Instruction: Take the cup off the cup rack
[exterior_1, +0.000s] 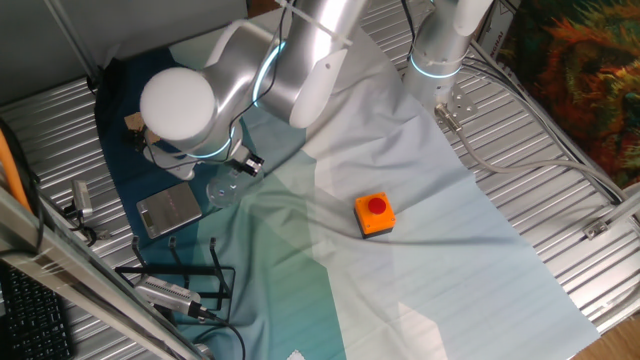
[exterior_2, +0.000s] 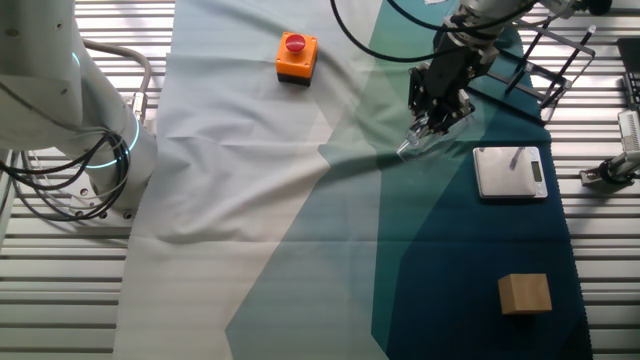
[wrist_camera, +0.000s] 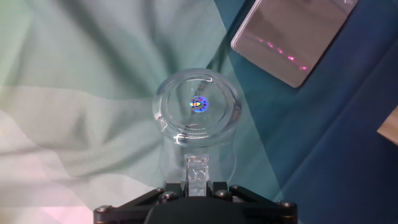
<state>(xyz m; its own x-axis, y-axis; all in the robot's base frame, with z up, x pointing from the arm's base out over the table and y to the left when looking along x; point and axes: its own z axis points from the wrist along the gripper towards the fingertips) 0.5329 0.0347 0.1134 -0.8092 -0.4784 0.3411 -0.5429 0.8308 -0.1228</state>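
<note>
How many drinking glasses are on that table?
1. The only glass I can see is the clear cup, sitting in the gripper over the cloth, beside the flat grey square, away from the black wire rack. The arm could hide another.

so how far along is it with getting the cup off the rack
Done: the small clear drinking glass is off the low black wire rack, which stands apart behind it. In hand: the gripper grips the glass over the teal cloth, beside the flat grey metal square. Left: setting it down and releasing it.
</note>
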